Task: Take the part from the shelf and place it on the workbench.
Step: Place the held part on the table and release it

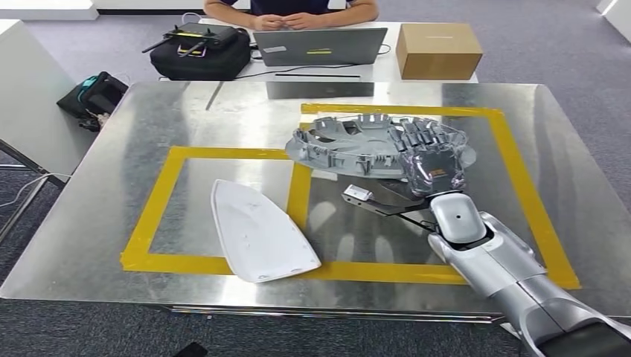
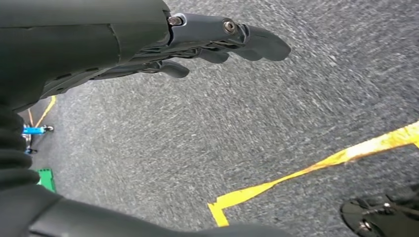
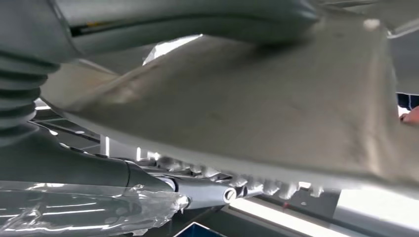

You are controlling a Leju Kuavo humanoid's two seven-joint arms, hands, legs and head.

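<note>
A grey ribbed plastic part (image 1: pixel 346 141) is held well above the right yellow-taped rectangle (image 1: pixel 521 193) on the steel workbench (image 1: pixel 149 119). My right hand (image 1: pixel 435 160), wrapped in clear film, grips the part's right edge. The part does not touch the bench. In the right wrist view the part's smooth underside (image 3: pixel 247 98) spans the picture, with the right thumb across it and the fingers on its other side. A white flat shell part (image 1: pixel 257 230) lies in the left taped rectangle. My left hand (image 2: pixel 197 44) hangs over grey carpet, fingers extended, holding nothing.
Behind the bench a person (image 1: pixel 294 11) sits at a laptop (image 1: pixel 320 46), with a cardboard box (image 1: pixel 437 50) to its right and a black bag (image 1: pixel 201 52) to its left. A small dark bag (image 1: pixel 97 93) lies off the bench's left side. Yellow floor tape (image 2: pixel 296 173) crosses the carpet.
</note>
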